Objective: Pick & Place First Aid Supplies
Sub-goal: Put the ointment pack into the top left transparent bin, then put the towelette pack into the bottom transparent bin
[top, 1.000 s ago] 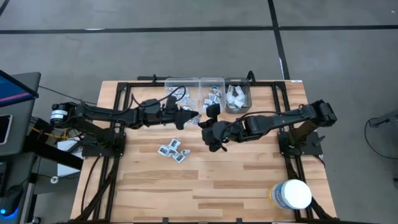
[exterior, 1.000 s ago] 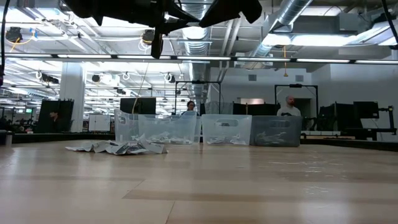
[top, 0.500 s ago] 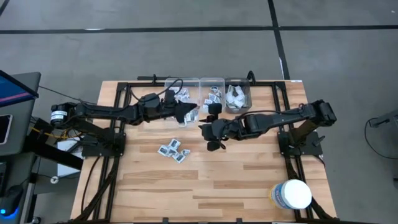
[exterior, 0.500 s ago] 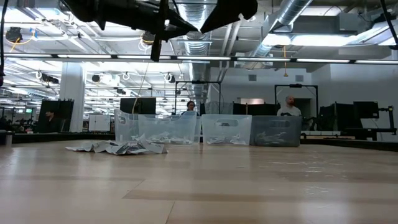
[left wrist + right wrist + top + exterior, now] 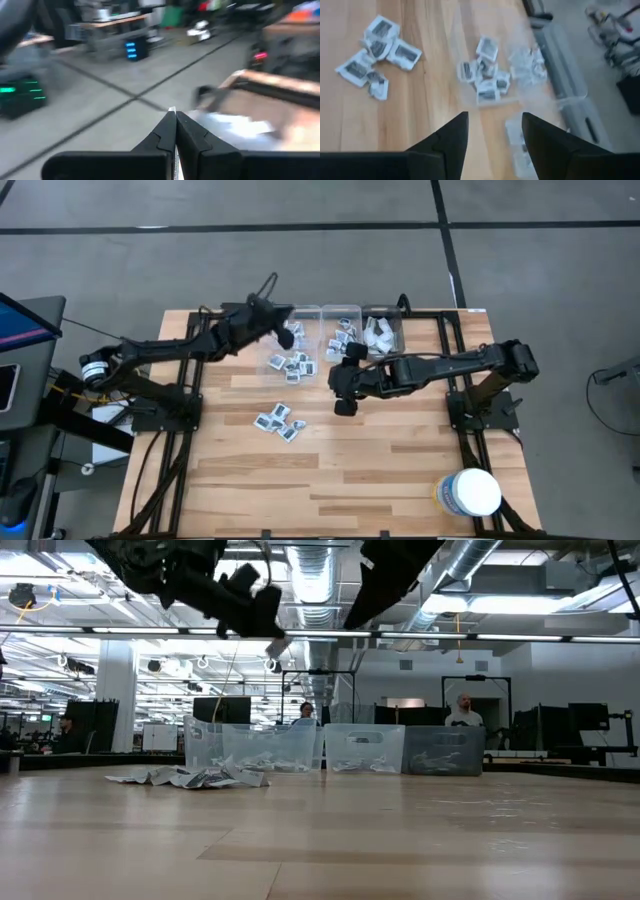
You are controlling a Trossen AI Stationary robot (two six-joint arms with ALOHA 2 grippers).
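A loose pile of small square first aid packets [image 5: 280,421] lies flat on the wooden table, left of centre; the right wrist view shows the same pile [image 5: 377,50]. More packets [image 5: 292,363] lie inside the left clear bin [image 5: 272,315]. My left gripper [image 5: 289,338] hangs level above that bin, shut on one thin white packet [image 5: 172,110]. My right gripper [image 5: 338,387] hovers open near the table's middle, slanting down, with nothing between its fingers [image 5: 452,137]. My left gripper pinches a flat white packet between its two fingers; only the packet's thin edge [image 5: 172,111] shows between the fingertips. The fingers lie level, coming from the table's left. The packet is lifted clear of the table and the bin.
Three bins stand in a row at the far edge: a clear left one, a clear middle one [image 5: 343,332] and a dark grey right one [image 5: 382,332], all holding packets. A big white round tub [image 5: 470,492] stands at the near right corner. People stand in the room behind [image 5: 466,712].
My left gripper has swung from beside the right gripper toward the table's far edge, over the left bin, rolling as it went and staying shut. My right gripper has opened and tipped a little downward, nearly in place. The packets in the left bin now show.
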